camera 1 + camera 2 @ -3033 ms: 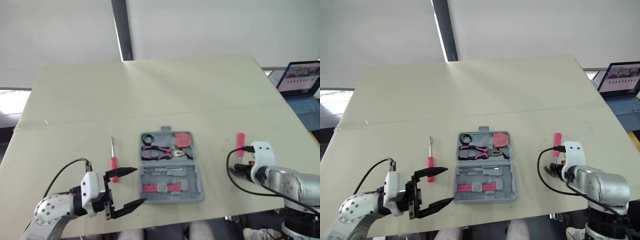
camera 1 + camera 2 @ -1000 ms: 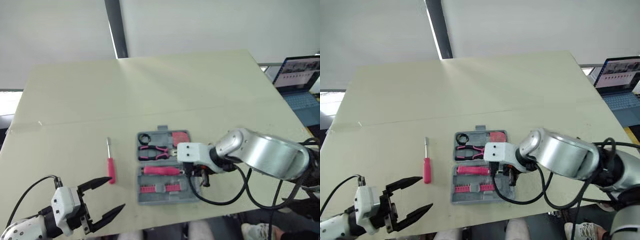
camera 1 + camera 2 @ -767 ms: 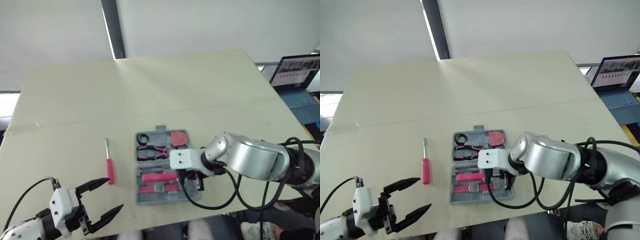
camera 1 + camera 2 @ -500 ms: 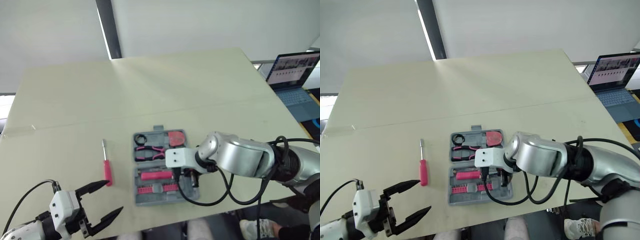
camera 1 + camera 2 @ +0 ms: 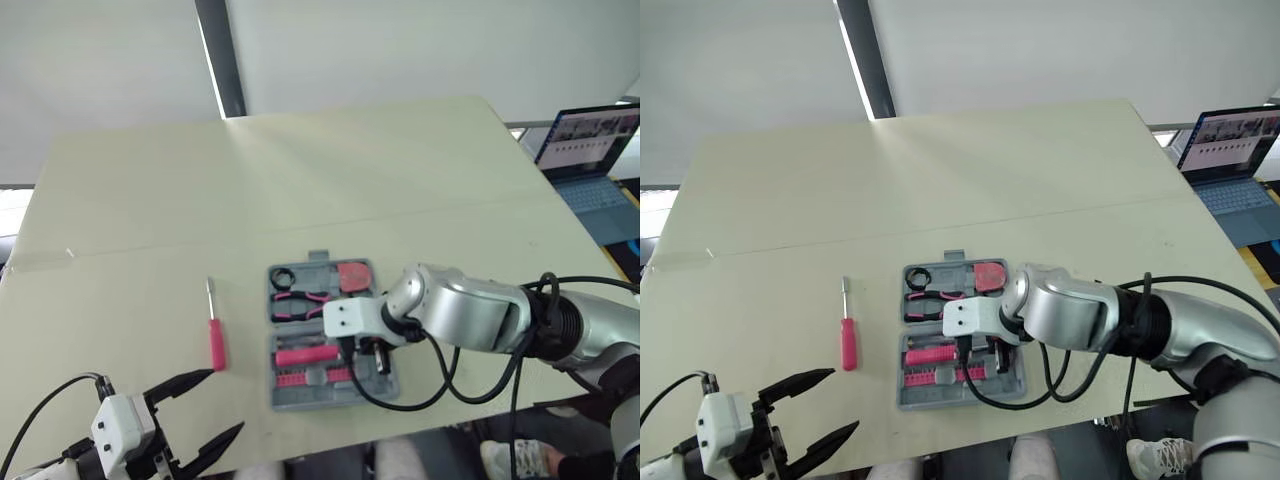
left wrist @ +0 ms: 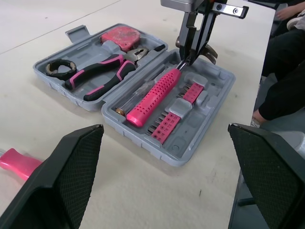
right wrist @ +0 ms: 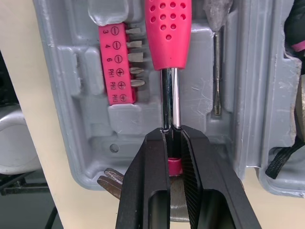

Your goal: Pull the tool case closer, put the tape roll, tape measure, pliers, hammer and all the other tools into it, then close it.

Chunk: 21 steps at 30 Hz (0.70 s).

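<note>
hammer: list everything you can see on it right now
The pink-handled hammer has a rubbery-looking grip dotted with holes, a shiny metal shaft and a dark claw head. It lies across the near half of the open grey plastic tool case, beside the pink bit rack. The right gripper is shut on the shaft near the head, whose claw pokes past the case rim.

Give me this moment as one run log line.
right tool: shut on hammer, handle in tool case | left tool: open, empty | screwdriver: on table
</note>
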Each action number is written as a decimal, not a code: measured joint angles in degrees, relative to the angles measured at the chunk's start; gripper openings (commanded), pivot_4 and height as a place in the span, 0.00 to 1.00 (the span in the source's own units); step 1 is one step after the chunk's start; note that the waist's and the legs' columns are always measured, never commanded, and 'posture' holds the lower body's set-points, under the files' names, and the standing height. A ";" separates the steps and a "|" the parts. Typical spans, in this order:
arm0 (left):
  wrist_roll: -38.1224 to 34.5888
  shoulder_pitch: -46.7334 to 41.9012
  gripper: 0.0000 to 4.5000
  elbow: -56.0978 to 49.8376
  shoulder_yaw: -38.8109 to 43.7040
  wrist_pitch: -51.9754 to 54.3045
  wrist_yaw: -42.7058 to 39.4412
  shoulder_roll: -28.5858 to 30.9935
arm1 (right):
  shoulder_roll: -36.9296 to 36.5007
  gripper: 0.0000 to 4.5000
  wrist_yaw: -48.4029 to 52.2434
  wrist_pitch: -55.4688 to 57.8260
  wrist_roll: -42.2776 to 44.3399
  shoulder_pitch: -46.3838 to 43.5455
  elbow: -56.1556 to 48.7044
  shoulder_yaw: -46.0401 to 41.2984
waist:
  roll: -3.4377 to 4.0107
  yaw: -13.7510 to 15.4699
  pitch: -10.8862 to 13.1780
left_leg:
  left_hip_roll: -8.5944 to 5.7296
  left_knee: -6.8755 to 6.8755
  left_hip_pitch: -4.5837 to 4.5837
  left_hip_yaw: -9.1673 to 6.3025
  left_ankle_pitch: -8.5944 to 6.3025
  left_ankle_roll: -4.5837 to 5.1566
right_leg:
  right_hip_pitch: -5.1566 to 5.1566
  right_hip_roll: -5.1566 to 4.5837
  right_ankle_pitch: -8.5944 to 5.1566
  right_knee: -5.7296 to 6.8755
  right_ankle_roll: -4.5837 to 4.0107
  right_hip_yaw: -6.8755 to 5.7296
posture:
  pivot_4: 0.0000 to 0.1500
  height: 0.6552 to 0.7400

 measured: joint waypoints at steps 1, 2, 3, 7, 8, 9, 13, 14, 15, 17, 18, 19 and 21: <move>0.11 0.11 1.00 0.00 0.00 -0.31 0.01 -0.15 | 0.32 0.01 0.13 -0.19 -0.26 0.00 0.35 0.27 | 0.00 -0.01 0.00 | 0.00 0.00 0.00 0.00 0.00 0.00 | -0.01 0.00 0.00 0.03 0.00 0.00 | 1.00 0.97; 0.23 0.14 1.00 0.00 -0.01 -0.52 0.01 -0.29 | 0.54 0.01 0.28 -0.62 -0.72 0.01 0.67 0.59 | 0.00 -0.01 0.00 | 0.00 0.00 0.00 0.00 0.00 0.00 | -0.02 0.00 0.00 0.03 -0.01 0.00 | 1.00 0.97; 0.37 0.14 1.00 0.00 -0.03 -0.71 0.01 -0.41 | 0.64 0.01 0.39 -0.96 -0.99 0.01 1.02 0.86 | 0.00 -0.02 0.00 | 0.00 0.00 0.00 0.01 0.00 0.00 | -0.02 0.00 0.00 0.03 -0.01 0.00 | 1.00 0.97; 1.20 0.17 1.00 0.04 -0.23 -1.66 0.05 -1.29 | 0.85 0.01 1.14 -1.26 -1.96 0.01 1.66 1.42 | 0.00 -0.02 0.00 | 0.00 0.00 0.00 0.02 0.00 0.00 | -0.03 0.00 -0.01 0.04 -0.01 0.00 | 1.00 0.97; 1.27 0.19 1.00 0.07 -0.38 -1.79 0.05 -1.58 | 0.88 0.01 1.31 -1.28 -2.11 0.01 1.66 1.42 | 0.00 -0.02 0.00 | 0.00 0.00 0.00 0.02 0.00 0.00 | -0.03 0.00 -0.01 0.04 -0.01 0.00 | 1.00 0.97; 1.32 0.20 1.00 0.09 -0.54 -1.92 0.05 -1.81 | 0.89 0.01 1.38 -1.30 -2.14 0.01 1.66 1.42 | 0.00 -0.02 0.00 | 0.00 0.00 0.00 0.02 0.00 0.00 | -0.03 0.00 -0.01 0.04 -0.01 0.00 | 1.00 0.97; 1.70 0.32 1.00 0.12 -1.26 -2.44 0.07 -2.22 | 1.33 0.01 1.79 -1.40 -2.66 0.01 1.75 1.47 | 0.00 -0.02 0.00 | 0.00 0.01 0.00 0.02 0.00 0.00 | -0.03 0.00 0.00 0.05 -0.01 0.00 | 1.00 0.97; 1.87 0.36 1.00 0.13 -1.29 -2.65 0.13 -2.26 | 1.51 0.01 1.92 -1.39 -2.85 0.01 1.78 1.48 | 0.00 -0.03 0.00 | 0.00 0.01 0.00 0.02 0.00 0.00 | -0.03 0.00 0.00 0.05 -0.02 0.00 | 1.00 0.97; 1.94 0.38 1.00 0.13 -1.30 -2.71 0.17 -2.26 | 1.67 0.01 2.03 -1.37 -3.03 0.01 1.78 1.48 | 0.00 -0.02 0.00 | 0.00 0.02 0.00 0.02 0.00 0.00 | -0.03 0.00 0.00 0.06 -0.02 0.00 | 1.00 0.97; 2.07 0.43 1.00 0.13 -1.40 -2.72 0.39 -2.27 | 1.97 0.01 2.11 -1.22 -3.17 0.01 1.80 1.47 | 0.00 -0.02 0.00 | 0.00 0.02 0.00 0.02 0.00 0.00 | -0.03 0.00 0.00 0.06 -0.02 0.00 | 1.00 0.97; 2.12 0.43 1.00 0.13 -1.47 -2.72 0.51 -2.27 | 2.21 0.01 2.11 -1.13 -3.19 0.00 1.82 1.47 | 0.00 -0.02 0.00 | 0.00 0.02 0.00 0.02 0.00 0.00 | -0.03 0.00 0.00 0.06 -0.02 0.00 | 1.00 0.97; 2.20 0.43 1.00 0.12 -1.60 -2.72 0.62 -2.26 | 2.54 0.01 2.11 -1.07 -3.20 0.01 1.83 1.47 | 0.00 -0.02 0.00 | 0.00 0.02 0.00 0.02 0.00 0.00 | -0.03 0.00 0.00 0.06 -0.02 0.00 | 1.00 0.97; 2.27 0.43 1.00 0.12 -1.77 -2.72 0.73 -2.26 | 2.91 0.01 2.11 -0.98 -3.21 0.01 1.82 1.47 | 0.00 -0.03 0.00 | 0.00 0.02 0.00 0.02 0.00 0.00 | -0.03 0.00 0.00 0.07 -0.02 0.00 | 1.00 0.97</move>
